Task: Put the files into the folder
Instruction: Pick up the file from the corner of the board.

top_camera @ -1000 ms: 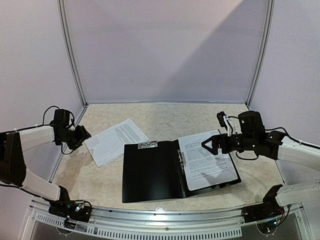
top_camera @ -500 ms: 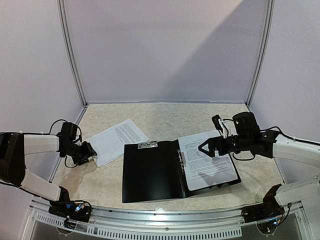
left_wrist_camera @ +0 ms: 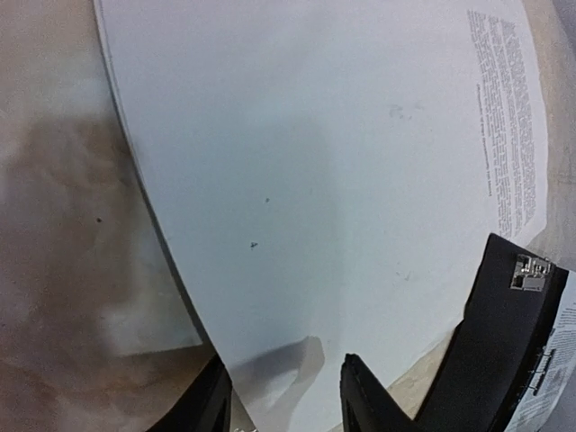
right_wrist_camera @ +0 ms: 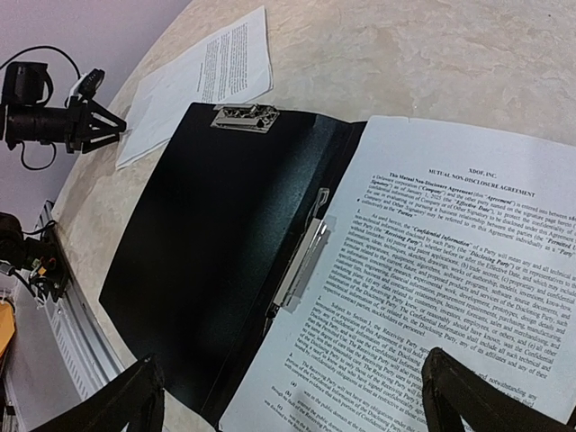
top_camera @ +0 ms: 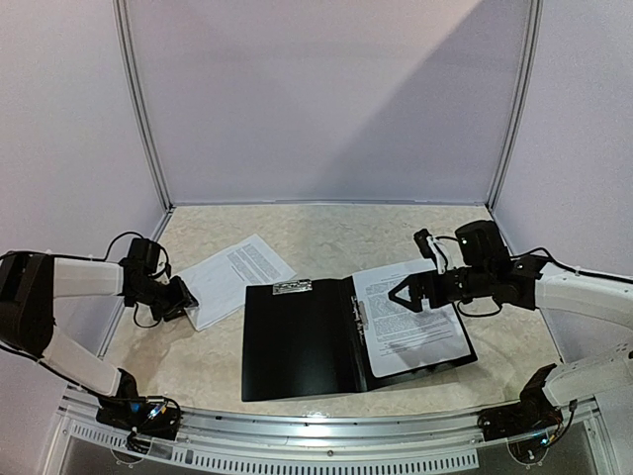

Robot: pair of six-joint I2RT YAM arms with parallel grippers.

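The black folder point(top_camera: 297, 336) lies open in the middle of the table, its metal clip point(right_wrist_camera: 301, 261) along the spine. One printed sheet of the files point(top_camera: 410, 317) rests on its right half. More of the files point(top_camera: 232, 277) lie loose on the table to the folder's left. My left gripper point(top_camera: 183, 297) is low at that loose paper's near-left corner. In the left wrist view the white paper point(left_wrist_camera: 315, 162) runs between its partly closed fingers point(left_wrist_camera: 369, 400), with a gap still showing. My right gripper point(top_camera: 404, 293) hovers wide open over the sheet in the folder point(right_wrist_camera: 432, 270).
Pale walls with metal posts point(top_camera: 138, 109) close in the beige marbled table point(top_camera: 326, 223) at the left, back and right. A metal rail point(top_camera: 326, 435) runs along the front edge between the arm bases. A small labelled clip point(right_wrist_camera: 245, 117) sits at the folder's far edge.
My left gripper has come down and to the right onto the loose paper's corner, its jaws narrowing. My right gripper has drifted slightly left over the folder, still wide open.
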